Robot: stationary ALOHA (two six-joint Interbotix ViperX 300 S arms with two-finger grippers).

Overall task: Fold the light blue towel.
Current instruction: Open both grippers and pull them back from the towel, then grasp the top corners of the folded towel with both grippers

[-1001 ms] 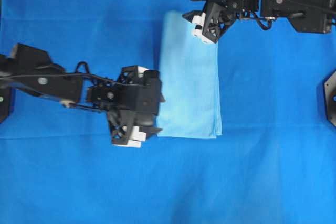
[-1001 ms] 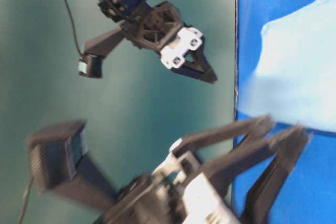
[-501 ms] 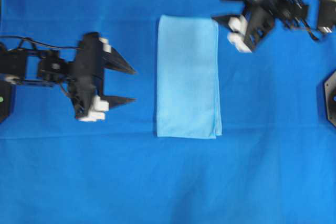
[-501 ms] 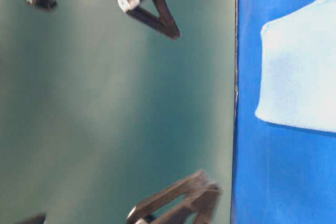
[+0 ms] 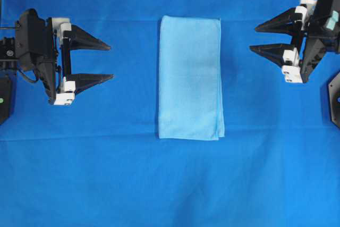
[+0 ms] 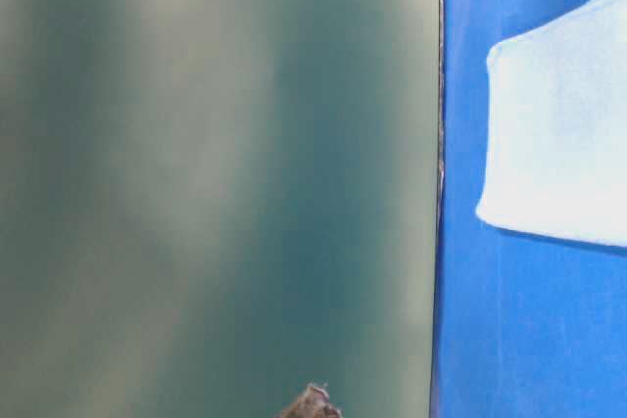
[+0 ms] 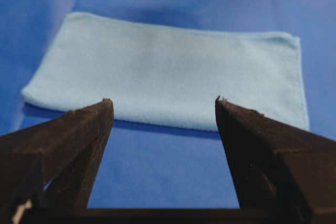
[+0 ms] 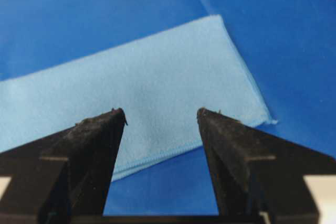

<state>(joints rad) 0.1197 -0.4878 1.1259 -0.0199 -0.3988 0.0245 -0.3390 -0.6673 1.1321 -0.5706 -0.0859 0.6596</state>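
So the big royal-blue table cloth point(image 5: 79, 184) covers the whole table, and everything here sits relative to the light blue towel point(image 5: 190, 78), which lies flat near the middle of it, a bit toward the far edge in the overhead view. It's a narrow upright rectangle from above, and the doubled edges at its near right corner look like layers stacked on each other, so it reads as folded over already.

The left gripper point(image 5: 108, 61) hangs well to the left of the towel with its jaws spread wide and nothing between them. The right gripper point(image 5: 254, 38) is well off to the towel's right, also wide open and empty. Neither touches the cloth. Both wrist views look over their own fingertips at the towel's long edges, so both claws point at it from opposite sides.

Judging by that, the step in hand is either a last fold across the short way or just parking the arms. If another fold is wanted, the smart way is for each claw to pinch one corner of the same short end, catch all the layers at once, and lift low and together so the stack doesn't slide apart. Thin fabric like this probably slips if only the top layer gets grabbed.
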